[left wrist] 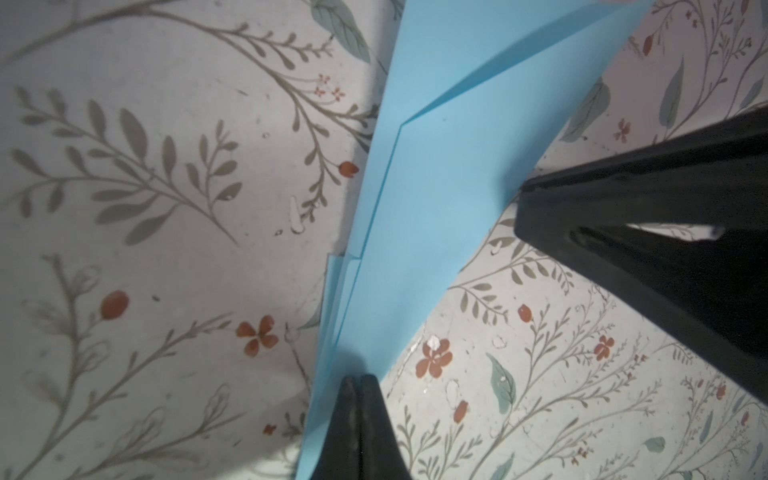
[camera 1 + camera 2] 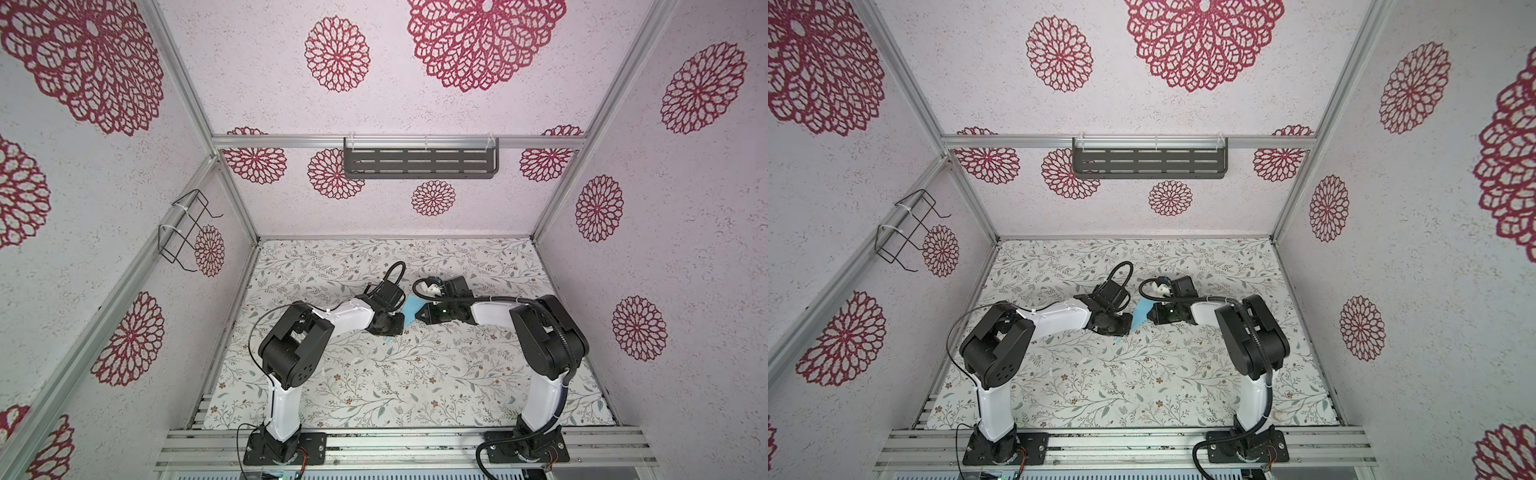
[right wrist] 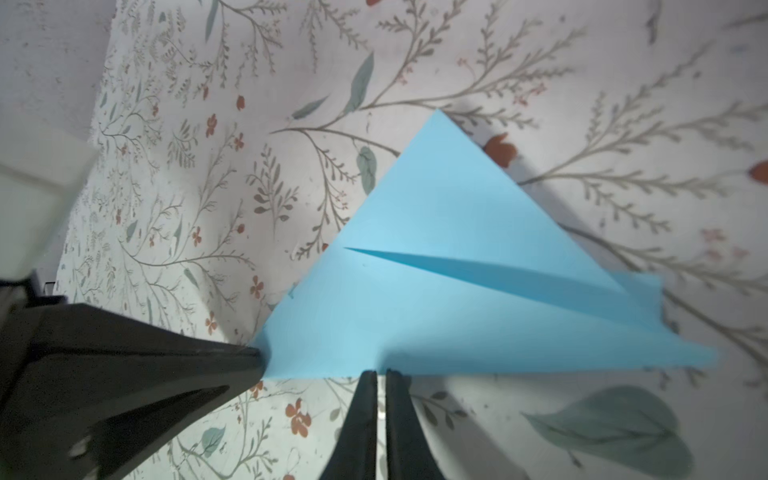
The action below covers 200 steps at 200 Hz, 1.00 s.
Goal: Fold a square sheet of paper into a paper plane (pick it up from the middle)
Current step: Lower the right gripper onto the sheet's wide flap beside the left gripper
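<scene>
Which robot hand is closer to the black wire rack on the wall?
Left. In a top view the left gripper sits right of the wire rack, over the mat; the right gripper is farther right, beyond the paper plane between them.

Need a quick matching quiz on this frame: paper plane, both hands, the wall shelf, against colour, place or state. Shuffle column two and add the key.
Things
1. paper plane
2. left hand
3. right hand
4. slotted shelf

Descriptions
A. dark grey, mounted on the back wall
B. shut on the paper's narrow end
C. light blue, folded, between both hands
D. tips at the paper's long straight edge

Pairs: 1-C, 2-B, 3-D, 4-A
</scene>
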Tool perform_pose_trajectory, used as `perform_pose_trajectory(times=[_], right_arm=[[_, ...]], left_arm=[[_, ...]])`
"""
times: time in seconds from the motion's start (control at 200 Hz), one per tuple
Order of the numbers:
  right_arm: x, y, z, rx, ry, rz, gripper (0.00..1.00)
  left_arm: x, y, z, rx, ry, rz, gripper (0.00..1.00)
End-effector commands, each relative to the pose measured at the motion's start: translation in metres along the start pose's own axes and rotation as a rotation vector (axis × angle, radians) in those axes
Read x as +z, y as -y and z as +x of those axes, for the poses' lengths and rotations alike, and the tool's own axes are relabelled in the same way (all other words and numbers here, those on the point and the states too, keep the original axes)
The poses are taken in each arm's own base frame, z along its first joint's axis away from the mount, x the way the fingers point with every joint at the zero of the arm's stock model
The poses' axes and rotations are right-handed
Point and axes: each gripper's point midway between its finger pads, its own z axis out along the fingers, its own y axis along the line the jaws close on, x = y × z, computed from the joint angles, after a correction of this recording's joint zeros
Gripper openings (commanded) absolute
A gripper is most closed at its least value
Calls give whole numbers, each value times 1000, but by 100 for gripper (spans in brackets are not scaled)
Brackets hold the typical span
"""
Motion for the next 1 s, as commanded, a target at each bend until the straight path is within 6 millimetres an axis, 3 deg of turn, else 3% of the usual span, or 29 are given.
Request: perform_pose_trajectory(times=[0.0,0.145,0.335,0.44,0.615,0.856,0.996], right_arm=[[-2,11,-12,6,10,76,9],[-3,43,-12,86,23,193,7],[-12,58,-23,115,28,271,9],[-19,44,-31,70,41,253,12],[-29,1,-33,-71,23,196,17],[-10,-37,-9,-175,-82,83,17],[-1,-41,-9,-149,-88,41,17]], left_arm=[[16,-28,37,-29,-134,-95,0],[17,-28,38,-29,-136,-96,0],[16,-28,38,-27,-138,-96,0],[16,-28,38,-28,-138,-97,0],[17,-29,39,-33,-137,-97,0],[20,-32,43,-64,-135,-77,0],[20,-32,44,-66,-135,-74,0]])
